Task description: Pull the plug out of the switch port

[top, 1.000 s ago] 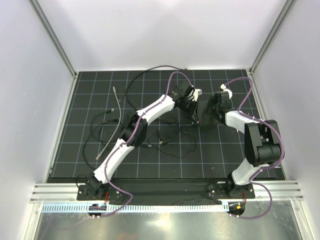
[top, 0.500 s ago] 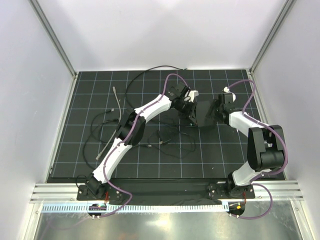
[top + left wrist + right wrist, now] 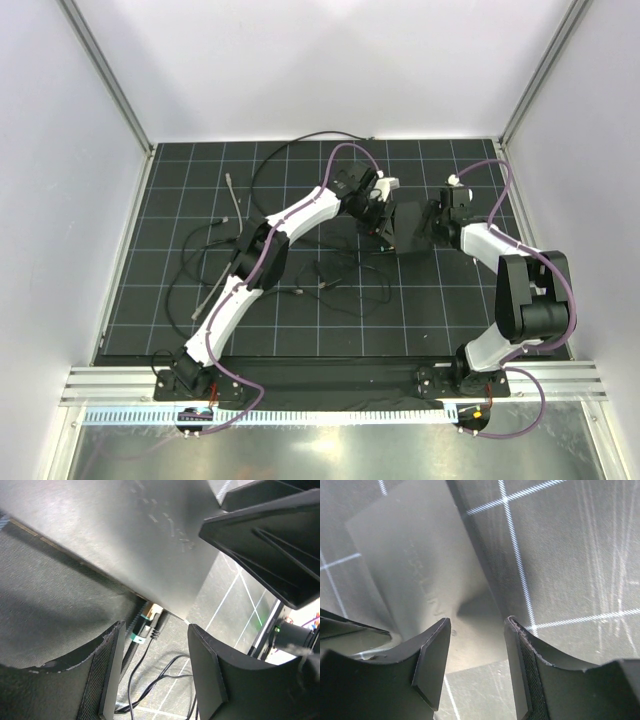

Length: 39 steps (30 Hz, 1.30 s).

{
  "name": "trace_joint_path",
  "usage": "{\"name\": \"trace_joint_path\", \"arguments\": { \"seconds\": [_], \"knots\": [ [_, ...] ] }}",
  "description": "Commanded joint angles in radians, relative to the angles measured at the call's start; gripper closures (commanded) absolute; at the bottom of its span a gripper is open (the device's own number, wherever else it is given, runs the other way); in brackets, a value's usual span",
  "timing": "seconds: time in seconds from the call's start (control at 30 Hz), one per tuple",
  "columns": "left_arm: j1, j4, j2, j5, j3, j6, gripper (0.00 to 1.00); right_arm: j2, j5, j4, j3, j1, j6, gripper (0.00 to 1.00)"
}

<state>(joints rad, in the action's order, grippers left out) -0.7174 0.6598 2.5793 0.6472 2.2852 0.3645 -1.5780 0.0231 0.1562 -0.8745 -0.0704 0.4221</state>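
The switch lay flat on the gridded mat between the two arms, and the plug, banded in teal, sat in the switch port on the edge facing the left gripper; that gripper's jaws stood apart, lined up on the plug but not yet on it; the right gripper hung spread over the box's top, clamping nothing. The main risk was the unheld box sliding with the plug once pulled, leaving the plug seated; closing on the thin cable behind the plug rather than on its body could slip or strain it; a latch left unpressed, if there was one, might hold it fast; the loose wires below could snag a finger.
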Motion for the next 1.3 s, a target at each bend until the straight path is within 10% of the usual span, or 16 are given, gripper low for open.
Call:
{"name": "trace_joint_path", "arguments": {
  "seconds": [0.0,1.27],
  "knots": [
    [0.007,-0.035,-0.013,0.081,0.037,-0.053,0.44,0.039,-0.002,0.042,0.002,0.012,-0.045,0.45],
    [0.016,-0.074,0.123,0.273,0.062,0.033,0.50,-0.054,-0.063,0.017,0.072,0.058,0.158,0.41]
  ]
}}
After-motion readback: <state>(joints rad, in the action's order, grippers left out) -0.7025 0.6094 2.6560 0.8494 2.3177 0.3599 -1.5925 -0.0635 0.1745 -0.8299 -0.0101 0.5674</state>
